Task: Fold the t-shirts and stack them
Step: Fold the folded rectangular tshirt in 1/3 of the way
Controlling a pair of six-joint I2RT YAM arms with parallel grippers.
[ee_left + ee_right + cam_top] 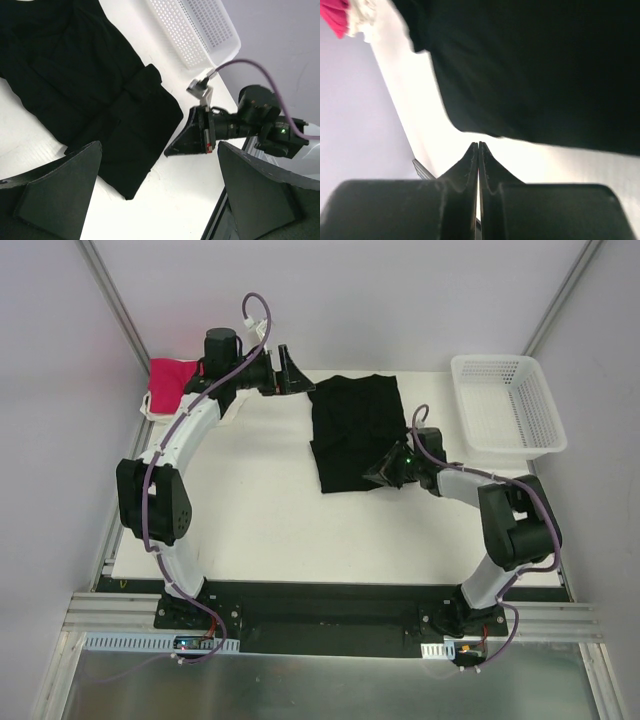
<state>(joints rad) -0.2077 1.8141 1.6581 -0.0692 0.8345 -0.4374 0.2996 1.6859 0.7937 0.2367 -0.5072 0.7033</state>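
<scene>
Right jaws are pressed tip to tip with nothing between them: in the right wrist view the two dark fingers (465, 170) meet in a thin seam just below the edge of the black t-shirt (545, 65). Seen from above, they sit at the lower right corner of that shirt (355, 430) (we cannot tell whether they touch the cloth). Left jaws are spread wide and hold nothing; in the left wrist view one finger (55, 185) fills the lower left corner and the other the lower right, with part of the black t-shirt and some bare table (170, 200) between them. In the overhead view the left arm (185, 440) stretches to the upper middle of the frame, its jaws just left of the shirt's upper left corner. We see the black t-shirt lying flat on the table, right of centre in the upper half of the frame. A magenta-pink t-shirt (172, 380) lies bunched at the table's upper left corner, with a cream one (150, 408) showing at its lower edge. A white mesh basket (540, 420) stands at the upper right, apart from the black shirt
</scene>
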